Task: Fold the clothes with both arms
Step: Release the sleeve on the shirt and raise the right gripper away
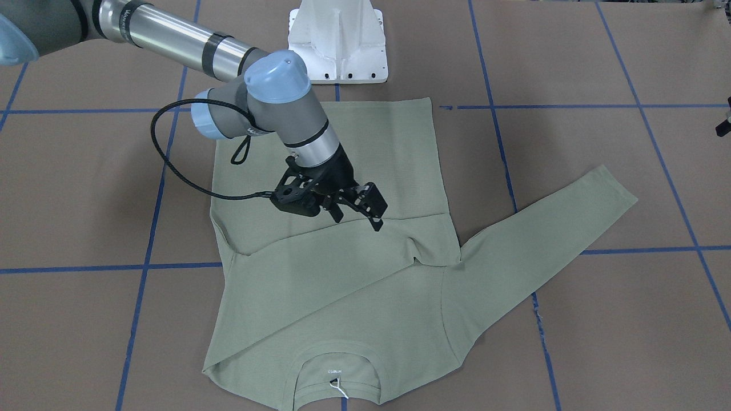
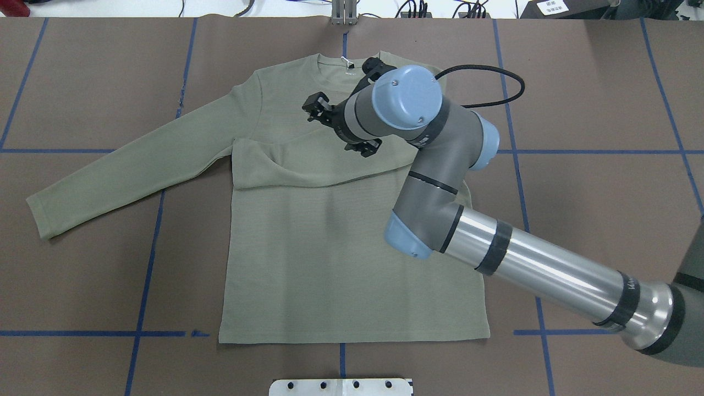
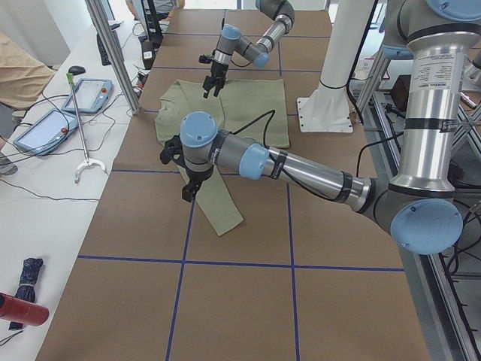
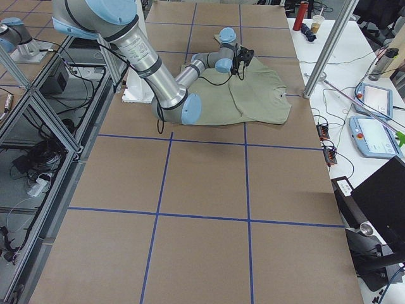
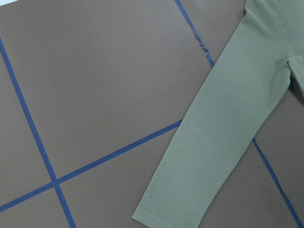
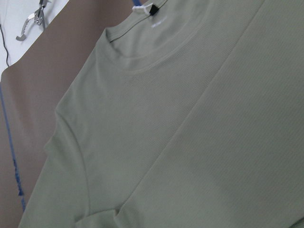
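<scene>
One sage-green shirt [image 2: 330, 247] flat on table [image 2: 605, 82], collar away from robot. Folded sleeve [image 2: 308, 165] across chest, outstretched sleeve [image 2: 126, 170] toward robot's left. Right gripper [image 1: 358, 220] over chest, jaws spread. Left gripper [image 3: 188, 192] above outstretched sleeve; jaw state unreadable.

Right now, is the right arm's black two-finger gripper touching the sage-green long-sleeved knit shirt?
No. Front-facing view: the right gripper overlaps the sage-green shirt, but hangs clear above it.

Your right pincer [image 1: 358, 218] hung jaws apart, wrist angled down; your left pincer [image 3: 188, 192] pointed down too, jaw state unreadable.
</scene>
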Tool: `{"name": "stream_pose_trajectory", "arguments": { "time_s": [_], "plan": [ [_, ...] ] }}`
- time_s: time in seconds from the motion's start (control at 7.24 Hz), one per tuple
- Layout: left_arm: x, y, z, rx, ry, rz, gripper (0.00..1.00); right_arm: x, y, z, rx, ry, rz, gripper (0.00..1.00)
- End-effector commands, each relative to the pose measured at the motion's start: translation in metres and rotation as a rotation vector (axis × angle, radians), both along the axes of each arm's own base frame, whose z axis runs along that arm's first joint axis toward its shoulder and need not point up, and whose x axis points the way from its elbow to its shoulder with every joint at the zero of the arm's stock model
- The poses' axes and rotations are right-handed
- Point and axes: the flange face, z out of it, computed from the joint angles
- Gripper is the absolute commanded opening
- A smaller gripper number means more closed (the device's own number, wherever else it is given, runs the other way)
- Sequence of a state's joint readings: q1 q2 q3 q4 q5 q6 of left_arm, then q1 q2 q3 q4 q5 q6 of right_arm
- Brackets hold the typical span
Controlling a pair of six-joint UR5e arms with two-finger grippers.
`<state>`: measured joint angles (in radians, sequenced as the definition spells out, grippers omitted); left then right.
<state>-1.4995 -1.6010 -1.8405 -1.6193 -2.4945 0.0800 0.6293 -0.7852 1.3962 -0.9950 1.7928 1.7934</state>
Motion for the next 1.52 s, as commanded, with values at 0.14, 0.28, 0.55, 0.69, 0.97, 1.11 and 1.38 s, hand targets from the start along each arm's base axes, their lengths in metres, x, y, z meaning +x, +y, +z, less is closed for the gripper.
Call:
{"name": "stream_pose_trajectory", "arguments": {
  "time_s": [0.14,0.28,0.55,0.69,0.97,1.11,1.38],
  "plan": [
    [0.039,-0.009,0.050,-0.159,-0.026,0.007,1.00,0.145,-0.066,0.087,0.033,0.107,-0.080,1.00],
    [0.046,-0.013,0.080,-0.185,-0.027,0.008,0.99,0.188,-0.079,0.113,0.056,0.130,-0.109,1.00],
    [0.083,-0.011,0.153,-0.215,-0.027,0.068,1.00,0.255,-0.077,0.173,0.104,0.170,-0.187,1.00],
    [0.097,-0.009,0.160,-0.235,-0.022,0.075,1.00,0.266,-0.066,0.187,0.098,0.170,-0.197,1.00],
    [0.122,-0.010,0.171,-0.311,-0.029,0.079,0.99,0.277,-0.049,0.205,0.093,0.179,-0.203,1.00],
    [0.136,-0.008,0.171,-0.347,-0.032,0.081,0.95,0.282,-0.042,0.214,0.096,0.186,-0.207,1.00],
    [0.163,-0.013,0.167,-0.354,-0.038,0.113,0.89,0.282,-0.040,0.216,0.096,0.191,-0.205,1.00]
  ]
}}
